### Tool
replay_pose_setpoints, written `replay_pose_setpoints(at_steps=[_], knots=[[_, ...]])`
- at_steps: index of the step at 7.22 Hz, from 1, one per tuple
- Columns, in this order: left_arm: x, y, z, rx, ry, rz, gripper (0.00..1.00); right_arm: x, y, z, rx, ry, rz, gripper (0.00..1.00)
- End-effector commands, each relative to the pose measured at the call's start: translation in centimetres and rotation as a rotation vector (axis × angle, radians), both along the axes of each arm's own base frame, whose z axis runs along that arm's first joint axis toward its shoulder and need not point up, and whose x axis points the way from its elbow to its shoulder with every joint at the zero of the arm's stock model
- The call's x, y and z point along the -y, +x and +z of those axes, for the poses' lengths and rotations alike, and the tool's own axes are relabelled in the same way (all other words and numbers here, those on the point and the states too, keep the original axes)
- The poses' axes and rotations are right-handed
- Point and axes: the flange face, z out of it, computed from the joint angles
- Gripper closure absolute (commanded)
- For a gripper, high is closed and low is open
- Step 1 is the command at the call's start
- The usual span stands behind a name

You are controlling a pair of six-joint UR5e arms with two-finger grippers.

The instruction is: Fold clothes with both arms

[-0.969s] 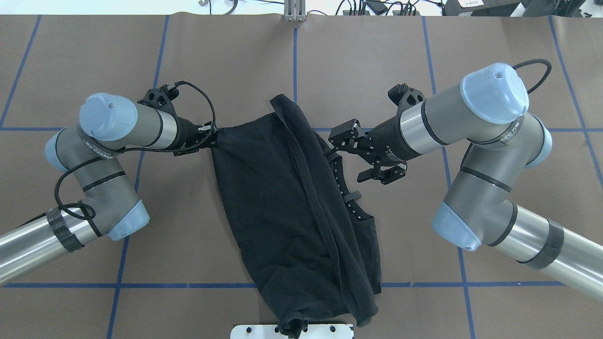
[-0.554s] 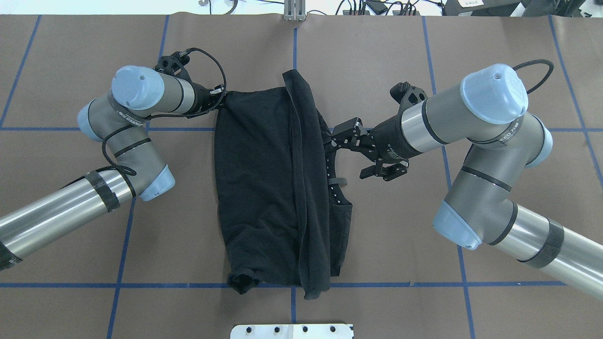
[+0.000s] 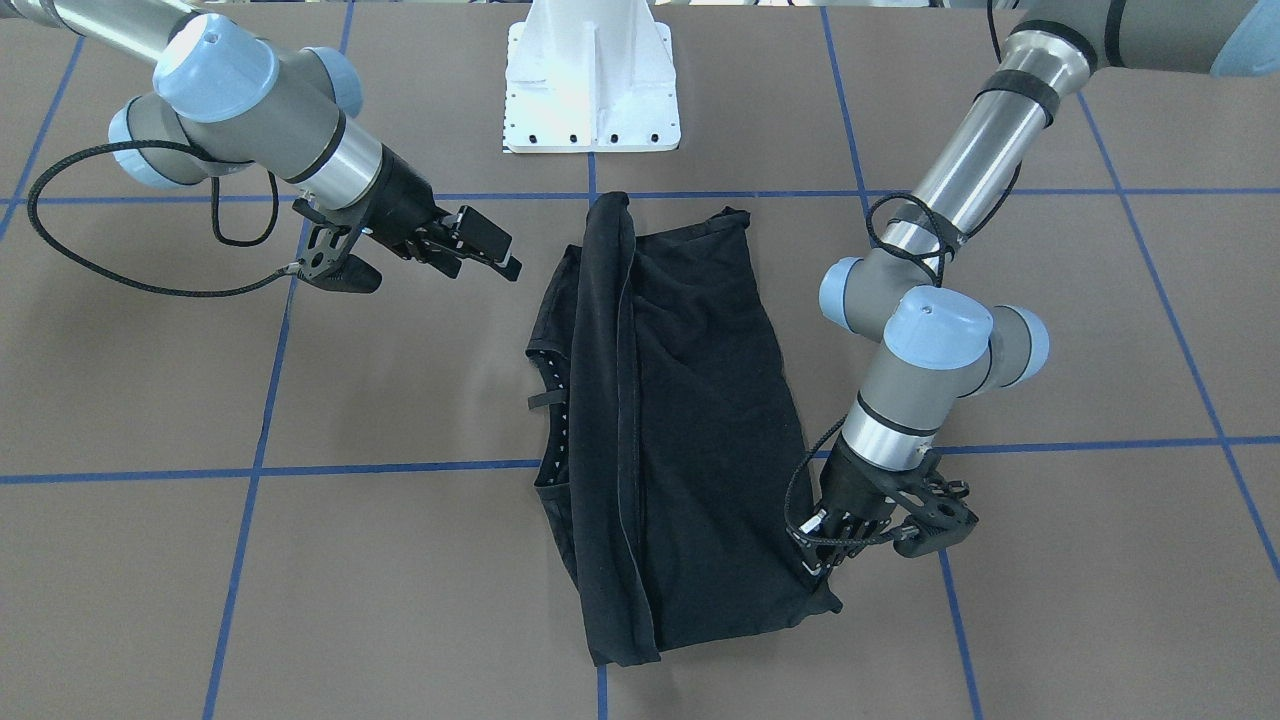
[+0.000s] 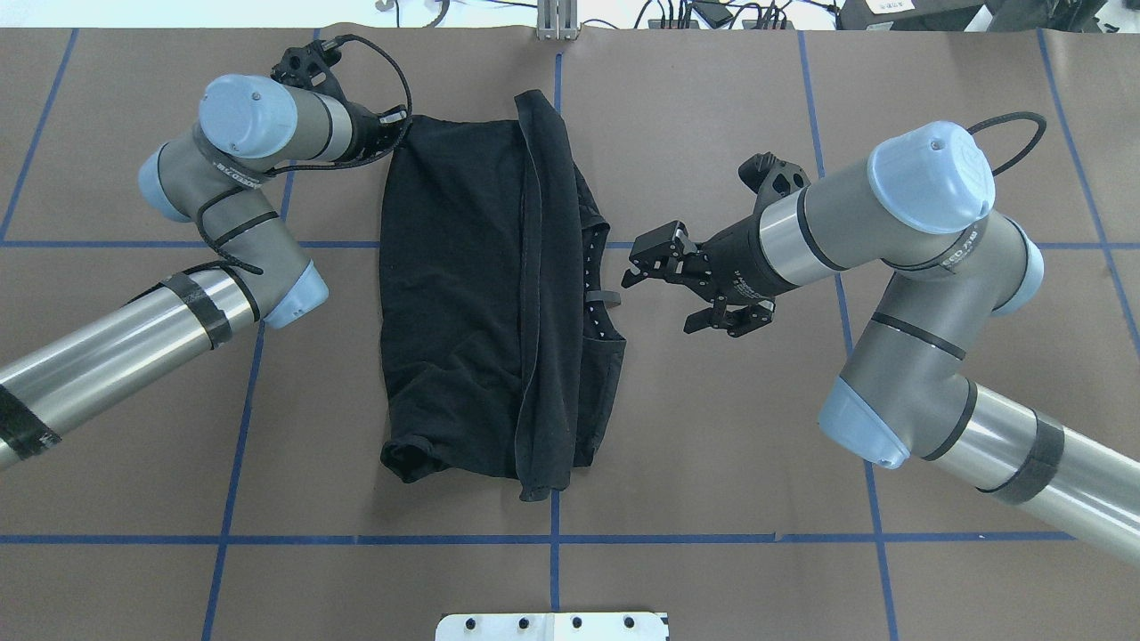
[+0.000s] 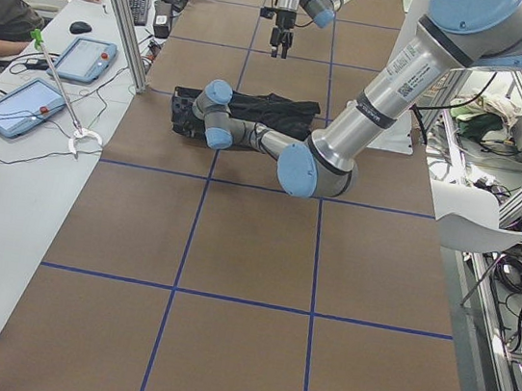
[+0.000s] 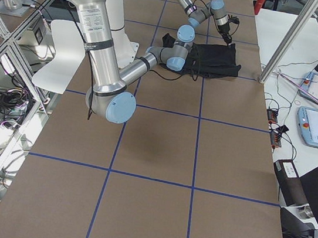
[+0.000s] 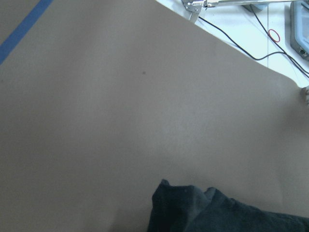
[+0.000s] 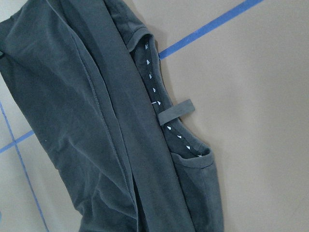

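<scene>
— T-shirt (image 4: 454, 294), black, lies lengthwise in the middle of the worktop (image 4: 712, 445), with one side folded over into a long band down its length, see?
— Yes. The left hand (image 4: 396, 126) is clamped on the corner farthest from the robot's base. The right hand (image 4: 670, 283) hovers just beside the collar (image 4: 595, 294), fingers spread, grasping nothing.
— And the collar?
— It faces the right hand. White triangles dot its inner tape, and a small loop tag (image 8: 175, 111) lies across it.

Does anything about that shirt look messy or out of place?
Yes: the black fabric T-shirt is folded unevenly. A thick ridge runs its length, and a bunched sleeve sticks out at the robot's end.
</scene>
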Motion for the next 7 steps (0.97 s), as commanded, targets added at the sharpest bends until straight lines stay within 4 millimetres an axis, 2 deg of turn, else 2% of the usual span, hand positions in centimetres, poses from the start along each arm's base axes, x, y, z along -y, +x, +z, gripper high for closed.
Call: replay_pose_setpoints(at_steps=[1,3,5,6,7], knots=[[2.0,-2.6,-0.2,0.037,0.040,-0.018,0.00,0.2,-0.2,0.3,-0.009,0.037,-0.005,0.00],[3.4,-6.4,0.7,0.101,0.105,-0.005,0.00,-0.1,-0.6,-0.2,-0.010,0.080,-0.005,0.00],[-1.5,-8.7,0.5,0.021,0.132,0.099,0.00,-1.3,-2.3,-0.7,-0.021,0.091,0.037,0.00],[-4.1,-10.0,0.8,-0.018,0.140,0.159,0.00,-3.9,-5.0,-1.4,-0.058,0.087,0.016,0.00],[-5.9,-11.2,0.5,-0.038,0.156,0.168,0.00,-5.9,-8.2,-3.2,-0.114,0.096,0.029,0.00]])
